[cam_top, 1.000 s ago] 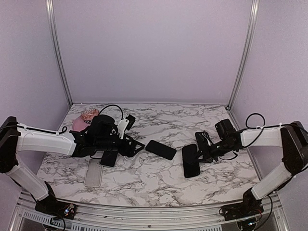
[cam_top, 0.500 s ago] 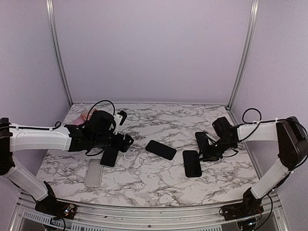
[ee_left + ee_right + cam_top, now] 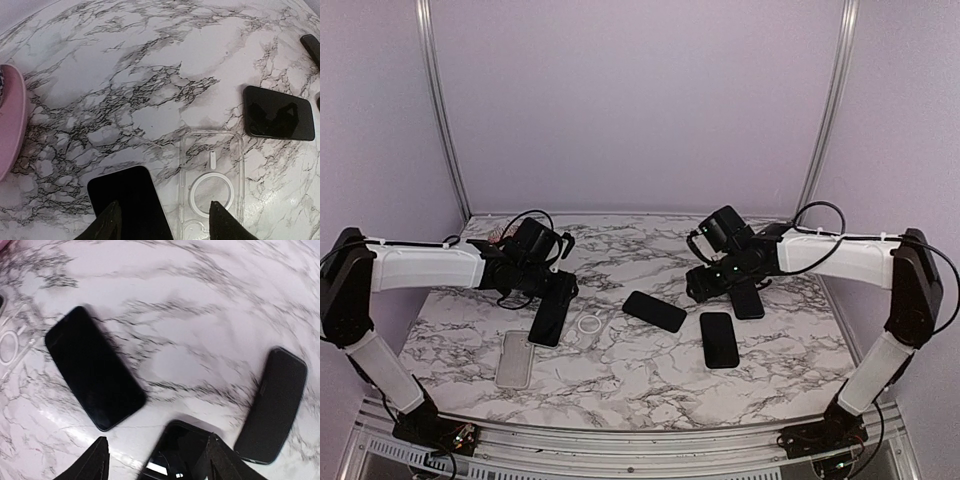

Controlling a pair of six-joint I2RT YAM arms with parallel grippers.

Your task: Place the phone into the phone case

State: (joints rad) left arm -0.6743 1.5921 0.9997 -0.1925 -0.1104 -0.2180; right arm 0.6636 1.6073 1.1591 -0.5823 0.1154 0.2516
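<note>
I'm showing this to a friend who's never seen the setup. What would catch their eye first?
Probably the black-veined marble table, strewn with black phones: the middle phone, the right phone nearer the front, and the left phone. Beside the left phone lies a clear phone case with a white ring. The left gripper and right gripper hang open over the phones, holding nothing.

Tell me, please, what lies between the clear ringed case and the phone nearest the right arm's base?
An angled black phone, touching neither the clear ringed case nor the near phone; top view.
</note>
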